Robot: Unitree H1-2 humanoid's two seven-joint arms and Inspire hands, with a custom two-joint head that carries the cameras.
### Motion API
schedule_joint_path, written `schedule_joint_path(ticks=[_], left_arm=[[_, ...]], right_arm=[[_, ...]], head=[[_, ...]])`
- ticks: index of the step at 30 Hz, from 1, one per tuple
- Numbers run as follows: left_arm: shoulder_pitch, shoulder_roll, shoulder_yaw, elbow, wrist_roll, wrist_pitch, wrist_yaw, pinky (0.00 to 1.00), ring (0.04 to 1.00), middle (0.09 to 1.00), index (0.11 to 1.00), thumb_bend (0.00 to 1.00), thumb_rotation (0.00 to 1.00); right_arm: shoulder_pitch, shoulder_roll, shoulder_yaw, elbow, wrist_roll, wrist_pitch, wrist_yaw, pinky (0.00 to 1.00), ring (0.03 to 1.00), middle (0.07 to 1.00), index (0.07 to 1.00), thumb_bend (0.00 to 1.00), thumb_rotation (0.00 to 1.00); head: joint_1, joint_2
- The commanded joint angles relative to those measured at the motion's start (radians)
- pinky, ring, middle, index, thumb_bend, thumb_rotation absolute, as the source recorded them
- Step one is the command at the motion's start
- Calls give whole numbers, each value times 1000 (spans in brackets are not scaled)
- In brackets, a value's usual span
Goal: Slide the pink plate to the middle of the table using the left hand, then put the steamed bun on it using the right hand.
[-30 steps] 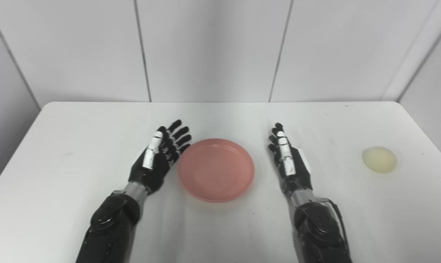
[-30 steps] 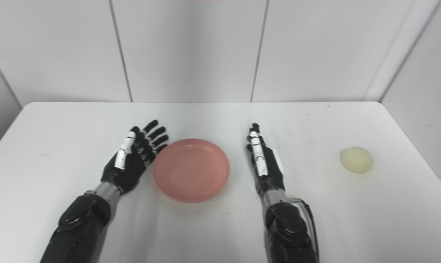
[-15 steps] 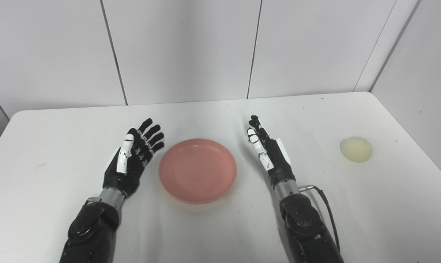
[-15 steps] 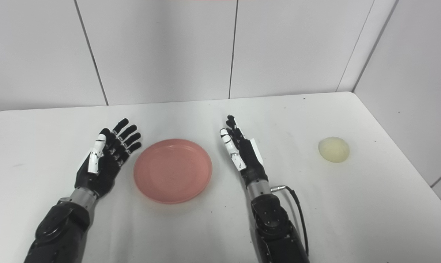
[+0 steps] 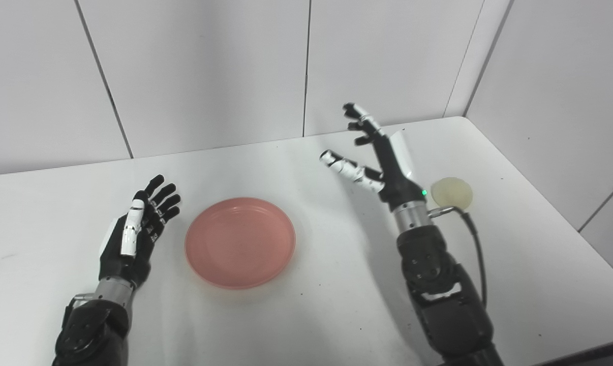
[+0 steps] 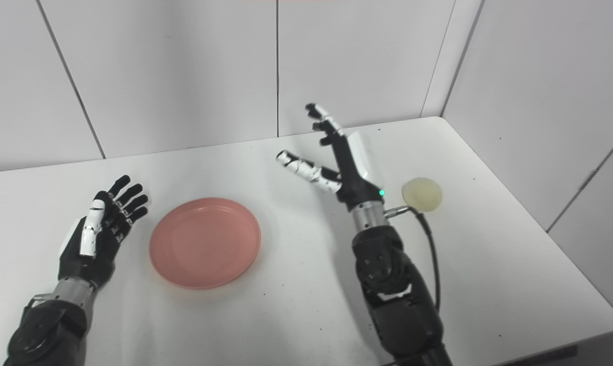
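The white desk carries a pink plate left of its middle, lying flat and bare. The left hand rests low at the plate's left, near its rim but apart from it, fingers spread and holding nothing. The right hand is raised above the desk to the right of the plate, fingers stretched upward and thumb angled out to the left, holding nothing. A pale steamed bun sits on the desk just right of that wrist, near the far right corner, well apart from the plate
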Motion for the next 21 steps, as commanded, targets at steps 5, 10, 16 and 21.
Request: schedule_joint_path(ticks=[5,10,16,21], left_arm=[[105,45,11,139,8,-12,-16,880,872,882,889,526,976],[84,57,22,212,-4,-48,-41,862,858,874,880,492,975],[65,65,37,274,-5,-68,-61,832,840,861,865,489,958],[55,70,49,300,-3,-78,-68,821,828,847,853,501,943]], right_arm=[[-21,-118,-15,-138,-117,86,80,715,836,883,873,854,549],[-1,-268,-43,-175,-198,143,194,745,858,898,881,892,550],[40,-398,-114,-155,-188,185,279,662,836,908,871,962,467],[53,-438,-152,-151,-183,250,336,665,842,919,888,974,404]], head=[[-37,-6],[-56,-9],[-74,-9],[-80,-11]])
